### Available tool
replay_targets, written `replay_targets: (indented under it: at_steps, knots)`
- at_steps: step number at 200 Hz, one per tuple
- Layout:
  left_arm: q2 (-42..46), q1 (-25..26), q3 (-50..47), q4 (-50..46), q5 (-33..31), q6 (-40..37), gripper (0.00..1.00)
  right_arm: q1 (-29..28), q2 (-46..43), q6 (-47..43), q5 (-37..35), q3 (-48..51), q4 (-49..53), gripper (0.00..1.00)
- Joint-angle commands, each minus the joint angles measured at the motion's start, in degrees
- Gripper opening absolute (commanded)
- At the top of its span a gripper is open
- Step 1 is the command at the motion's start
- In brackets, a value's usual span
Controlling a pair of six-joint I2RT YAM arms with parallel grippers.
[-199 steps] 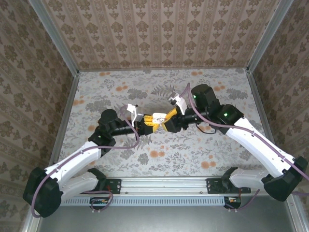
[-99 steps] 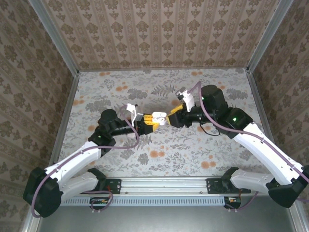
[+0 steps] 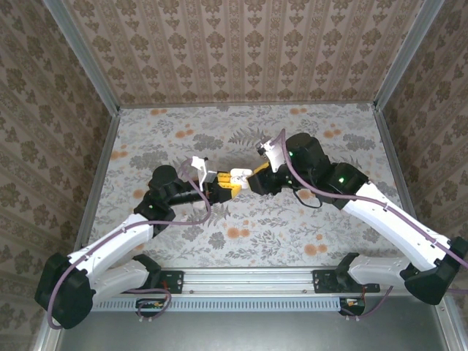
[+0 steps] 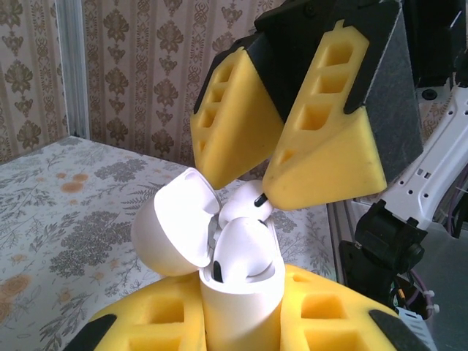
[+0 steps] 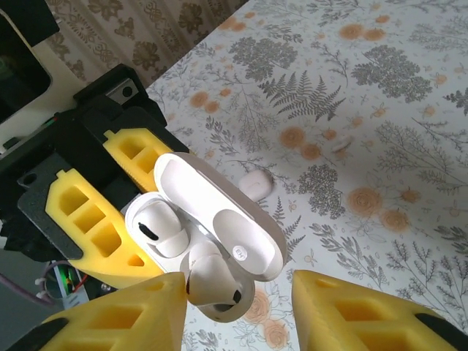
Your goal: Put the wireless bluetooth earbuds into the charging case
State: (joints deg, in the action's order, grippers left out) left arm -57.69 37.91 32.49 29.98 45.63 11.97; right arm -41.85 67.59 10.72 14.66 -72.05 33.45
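Note:
My left gripper (image 3: 225,184) is shut on the white charging case (image 4: 241,300), holding it upright with its lid (image 5: 219,212) swung open. One white earbud (image 5: 157,227) sits in a slot of the case. The second earbud (image 5: 212,289) rests tilted on top of the other slot, sticking out. My right gripper (image 5: 238,307) hovers right over the case with its yellow fingers (image 4: 322,146) spread. The left finger touches that earbud and the right finger stands clear of it. In the top view both grippers meet at mid-table, the right gripper (image 3: 252,181) tip to tip with the left.
A small white rounded object (image 5: 256,183) lies on the flowered table (image 3: 292,131) just beyond the case. A tiny white speck (image 5: 340,144) lies farther off. Patterned walls and metal rails (image 3: 99,161) bound the table.
The right arm drew back from the case, then came in again over it. Its jaws have narrowed. The left arm and the case have stayed still.

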Motion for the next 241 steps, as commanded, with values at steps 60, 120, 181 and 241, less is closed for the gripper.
replay_targets:
  at_steps: [60, 120, 181, 241]
  knots:
    - [0.6, 0.4, 0.7, 1.9, 0.3, -0.3, 0.07, 0.2, -0.5, -4.0, 3.0, 0.9, -0.1, 0.27]
    - [0.5, 0.4, 0.7, 1.8, 0.1, -0.4, 0.07, 0.2, -3.3, -4.5, 5.6, 3.2, -1.6, 0.37]
    - [0.5, 0.5, 0.2, 2.3, 0.3, -0.7, 0.07, 4.1, -9.3, 5.4, -1.5, 4.6, -5.0, 0.46]
    - [0.1, 0.5, 0.5, 4.2, 1.8, 0.2, 0.07, 13.9, -3.8, 20.2, 8.8, 5.9, -9.6, 0.48]
